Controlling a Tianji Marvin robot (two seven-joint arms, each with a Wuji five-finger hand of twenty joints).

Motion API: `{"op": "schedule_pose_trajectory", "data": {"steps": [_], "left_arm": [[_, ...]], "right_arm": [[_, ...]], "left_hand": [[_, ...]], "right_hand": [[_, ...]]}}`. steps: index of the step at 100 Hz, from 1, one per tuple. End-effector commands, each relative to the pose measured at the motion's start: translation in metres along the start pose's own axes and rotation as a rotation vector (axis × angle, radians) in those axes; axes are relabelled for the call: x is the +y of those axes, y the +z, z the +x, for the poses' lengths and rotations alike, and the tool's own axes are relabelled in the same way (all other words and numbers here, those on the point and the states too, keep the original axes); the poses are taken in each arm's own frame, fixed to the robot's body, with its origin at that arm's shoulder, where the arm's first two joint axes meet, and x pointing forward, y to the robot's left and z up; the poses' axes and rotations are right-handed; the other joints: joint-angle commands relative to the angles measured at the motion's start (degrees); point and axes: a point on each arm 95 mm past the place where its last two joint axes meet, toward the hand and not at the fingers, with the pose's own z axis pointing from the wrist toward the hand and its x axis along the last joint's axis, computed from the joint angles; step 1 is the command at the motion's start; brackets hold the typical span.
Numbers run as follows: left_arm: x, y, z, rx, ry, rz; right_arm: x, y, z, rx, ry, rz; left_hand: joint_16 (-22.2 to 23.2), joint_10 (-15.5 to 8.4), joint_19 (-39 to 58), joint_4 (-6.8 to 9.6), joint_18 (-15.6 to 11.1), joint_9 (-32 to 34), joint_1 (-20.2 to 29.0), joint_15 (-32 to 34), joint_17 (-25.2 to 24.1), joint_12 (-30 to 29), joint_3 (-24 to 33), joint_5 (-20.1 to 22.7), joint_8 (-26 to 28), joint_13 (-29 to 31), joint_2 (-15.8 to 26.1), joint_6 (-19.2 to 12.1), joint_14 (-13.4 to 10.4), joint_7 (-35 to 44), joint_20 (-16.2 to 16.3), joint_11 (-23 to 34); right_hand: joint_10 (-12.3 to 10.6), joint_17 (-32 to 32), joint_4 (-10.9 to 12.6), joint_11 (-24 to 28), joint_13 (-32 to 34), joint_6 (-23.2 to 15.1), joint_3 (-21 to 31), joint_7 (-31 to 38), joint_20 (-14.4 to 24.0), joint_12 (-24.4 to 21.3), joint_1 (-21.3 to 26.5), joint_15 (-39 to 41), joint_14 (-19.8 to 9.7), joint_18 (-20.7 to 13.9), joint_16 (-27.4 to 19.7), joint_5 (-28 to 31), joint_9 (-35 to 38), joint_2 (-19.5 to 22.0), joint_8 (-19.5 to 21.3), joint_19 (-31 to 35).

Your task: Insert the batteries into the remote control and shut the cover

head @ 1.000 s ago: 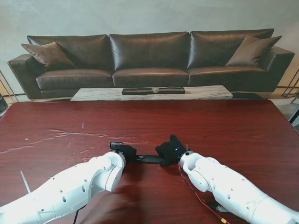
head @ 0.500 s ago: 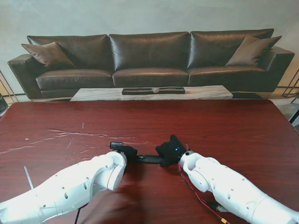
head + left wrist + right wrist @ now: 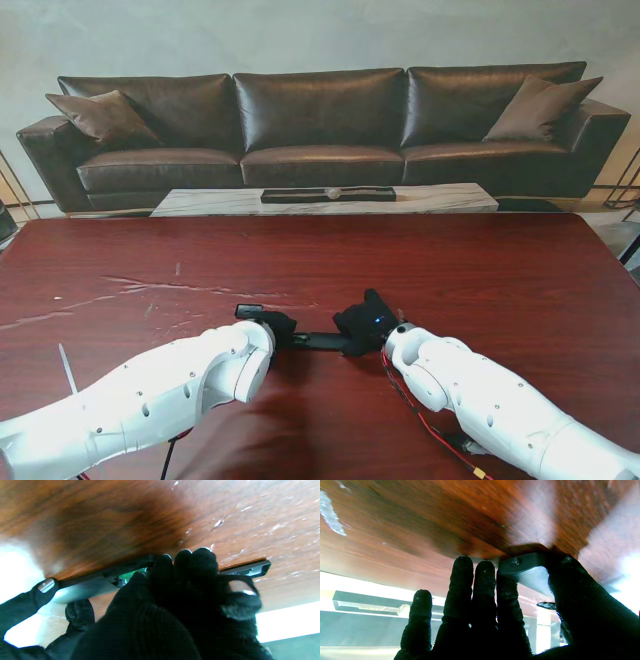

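A slim black remote control (image 3: 318, 340) lies across the red-brown table (image 3: 450, 270), held between both black-gloved hands. My right hand (image 3: 365, 322) is shut on one end of the remote (image 3: 525, 567), thumb on one side and fingers on the other. My left hand (image 3: 272, 324) is bunched over the remote's (image 3: 105, 576) open battery bay, fingertips (image 3: 195, 560) pressing into it where a glimpse of green shows. The loose battery cover shows past those fingers. No battery can be made out.
Red and black cables (image 3: 425, 420) hang under my right forearm. A thin pale strip sticks out from my left forearm. Beyond the table stand a low marble coffee table (image 3: 325, 200) and a dark leather sofa (image 3: 320, 120).
My left forearm has tilted a little. The remote and my right hand have stayed where they were.
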Motion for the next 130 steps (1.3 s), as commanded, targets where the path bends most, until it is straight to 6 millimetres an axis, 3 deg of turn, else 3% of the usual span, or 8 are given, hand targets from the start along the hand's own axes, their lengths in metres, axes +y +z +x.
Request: {"op": "schedule_pose_trajectory", "data": {"steps": [1,35,38,43,130], "left_arm": [[0.001,0.000,0.010,0.021,-0.009,-0.007],[0.000,0.003,0.013,0.027,0.009,-0.035],[-0.001,0.004,0.014,0.029,0.013,-0.036],[-0.002,0.004,0.015,0.032,0.021,-0.042],[0.000,0.005,0.020,0.053,0.113,-0.055]], "right_arm": [[-0.022,-0.008,0.002,0.000,-0.004,0.058],[-0.022,-0.008,0.002,-0.002,-0.003,0.055],[-0.022,-0.008,0.002,-0.002,-0.003,0.055],[-0.022,-0.008,0.002,-0.002,-0.003,0.055],[-0.021,-0.009,0.002,0.000,-0.001,0.052]], "left_hand": [[0.8,3.2,3.8,2.66,-3.6,0.4,3.3,2.1,1.9,1.6,2.8,-2.7,1.9,1.4,0.2,-0.6,-3.0,0.6,0.3,3.3],[0.6,3.2,4.3,3.08,-4.4,1.8,2.4,3.6,4.2,2.3,2.8,-1.9,4.3,3.1,0.6,-0.4,-4.5,1.6,-0.3,5.2],[0.6,1.3,4.4,3.05,-4.6,2.2,2.4,3.7,4.3,2.5,2.7,-1.8,4.4,3.2,0.6,-0.4,-4.6,1.6,-0.4,5.5],[0.6,0.9,4.4,3.04,-4.7,2.4,2.3,3.8,4.4,2.5,2.7,-1.8,4.5,3.3,0.5,-0.5,-4.7,1.6,-0.4,5.7],[0.6,0.9,5.1,3.28,-7.5,1.4,0.4,4.7,3.4,3.6,2.0,-1.1,4.7,2.1,0.6,-1.7,-5.9,0.2,-1.1,6.1]], "right_hand": [[0.5,-1.5,5.7,-2.7,-0.9,-10.5,4.2,5.6,0.8,-1.8,9.0,-0.1,-0.8,1.2,0.0,3.8,0.0,6.2,2.5,0.1],[0.4,-1.6,5.7,-2.7,-0.9,-10.6,4.2,5.5,0.8,-1.8,9.0,-0.1,-0.7,1.2,0.0,3.7,-0.1,6.2,2.5,0.1],[0.4,-1.6,5.7,-2.7,-0.8,-10.5,4.2,5.5,0.8,-1.8,9.0,-0.1,-0.7,1.2,0.0,3.7,-0.1,6.2,2.5,0.1],[0.5,-1.7,5.7,-2.7,-0.9,-10.6,4.2,5.5,0.8,-1.8,8.9,-0.1,-0.8,1.2,0.0,3.7,-0.1,6.2,2.5,0.1],[0.5,-1.6,5.8,-2.8,-0.9,-10.5,3.9,5.5,0.8,-1.8,9.0,-0.1,-0.6,1.3,0.0,3.6,0.0,6.5,2.5,0.2]]}}
